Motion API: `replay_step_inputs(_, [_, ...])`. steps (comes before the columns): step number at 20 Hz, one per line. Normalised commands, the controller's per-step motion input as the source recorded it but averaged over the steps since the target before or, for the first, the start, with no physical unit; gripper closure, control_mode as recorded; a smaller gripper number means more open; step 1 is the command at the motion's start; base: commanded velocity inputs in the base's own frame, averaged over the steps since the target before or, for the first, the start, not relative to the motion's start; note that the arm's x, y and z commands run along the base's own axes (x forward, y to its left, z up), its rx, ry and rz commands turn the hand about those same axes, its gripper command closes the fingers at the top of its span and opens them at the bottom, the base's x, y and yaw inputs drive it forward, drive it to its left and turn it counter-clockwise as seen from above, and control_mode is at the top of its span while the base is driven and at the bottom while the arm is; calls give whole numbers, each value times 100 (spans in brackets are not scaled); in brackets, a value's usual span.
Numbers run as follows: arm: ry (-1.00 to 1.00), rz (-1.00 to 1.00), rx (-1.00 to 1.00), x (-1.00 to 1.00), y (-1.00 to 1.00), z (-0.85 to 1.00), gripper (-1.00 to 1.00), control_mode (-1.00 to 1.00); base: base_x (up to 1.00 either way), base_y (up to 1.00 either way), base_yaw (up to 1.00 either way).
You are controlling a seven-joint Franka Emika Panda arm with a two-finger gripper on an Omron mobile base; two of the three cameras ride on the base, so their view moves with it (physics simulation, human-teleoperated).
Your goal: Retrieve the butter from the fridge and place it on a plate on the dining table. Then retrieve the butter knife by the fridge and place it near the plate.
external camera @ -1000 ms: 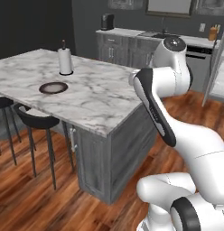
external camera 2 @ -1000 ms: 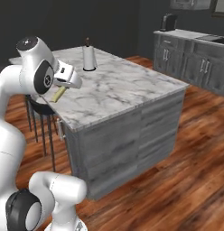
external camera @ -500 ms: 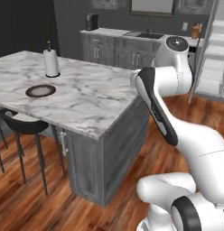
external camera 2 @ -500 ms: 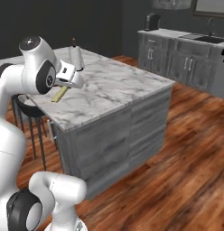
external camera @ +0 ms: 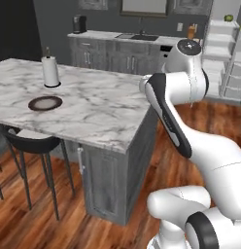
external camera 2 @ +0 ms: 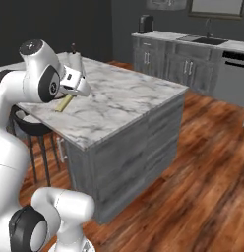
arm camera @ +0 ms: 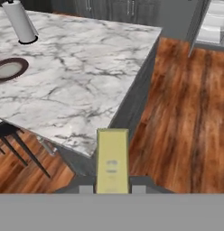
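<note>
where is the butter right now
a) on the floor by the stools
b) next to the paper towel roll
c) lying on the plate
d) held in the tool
d: the butter sticks out from between the tool's tips in the hand view, and the plate on the dining table holds nothing.

We see a reddish-brown wood plank floor [external camera 2: 207, 162], dark grey walls [external camera: 49, 22], and grey panelled cabinets [external camera: 117, 58] with a pale marble top and sink along the far wall. Black round stools [external camera: 32, 141] stand just beside the island.
</note>
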Motion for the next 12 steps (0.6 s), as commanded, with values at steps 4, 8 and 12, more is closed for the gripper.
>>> replay_step_inputs(4, [0, 0, 0, 0, 0, 0, 100, 100, 0, 89, -29])
replay_step_inputs(8, [0, 0, 0, 0, 0, 0, 100, 100, 1, 100, -29])
replay_step_inputs(12, [0, 0, 0, 0, 0, 0, 100, 100, 4, 100, -32])
